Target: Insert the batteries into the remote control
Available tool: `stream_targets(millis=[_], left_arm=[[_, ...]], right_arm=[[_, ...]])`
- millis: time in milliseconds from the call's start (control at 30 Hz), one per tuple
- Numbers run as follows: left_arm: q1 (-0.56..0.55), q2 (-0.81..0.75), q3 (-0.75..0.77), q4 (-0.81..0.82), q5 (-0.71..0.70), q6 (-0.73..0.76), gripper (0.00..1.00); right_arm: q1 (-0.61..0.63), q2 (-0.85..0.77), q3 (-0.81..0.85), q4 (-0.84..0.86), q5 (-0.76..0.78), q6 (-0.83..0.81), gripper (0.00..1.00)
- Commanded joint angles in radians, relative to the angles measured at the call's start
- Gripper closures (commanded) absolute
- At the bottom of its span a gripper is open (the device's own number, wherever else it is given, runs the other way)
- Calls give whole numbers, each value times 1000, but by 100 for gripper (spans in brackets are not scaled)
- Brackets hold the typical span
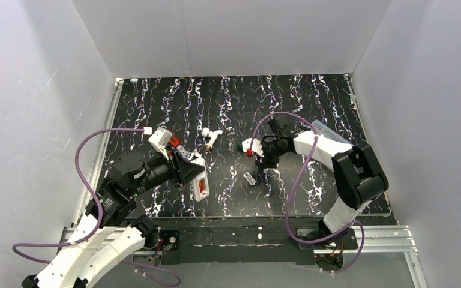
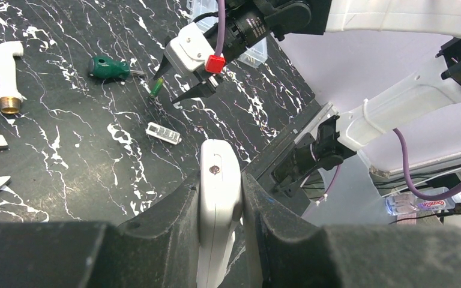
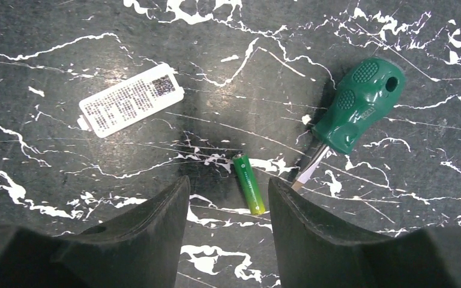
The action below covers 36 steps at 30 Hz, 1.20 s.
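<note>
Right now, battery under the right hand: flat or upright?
Flat: battery lies on its side on the table, between the right hand's open fingers.

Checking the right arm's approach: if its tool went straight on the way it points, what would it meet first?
Most likely the green battery lying on the table, between the open fingers of the right tool; how far above it is unclear.

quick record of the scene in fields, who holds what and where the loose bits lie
left hand: shut on remote
right hand: open, over battery, a jaw on either side
battery: lying on table, not yet gripped
screwdriver: on table, tip near battery
cover: flat on table, apart from battery
</note>
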Motion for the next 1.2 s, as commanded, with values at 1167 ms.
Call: stream_targets(millis=[1167], left_arm=[[-4, -19, 39, -15, -13, 30, 100]], right_arm=[[16, 236, 238, -203, 177, -43, 67]])
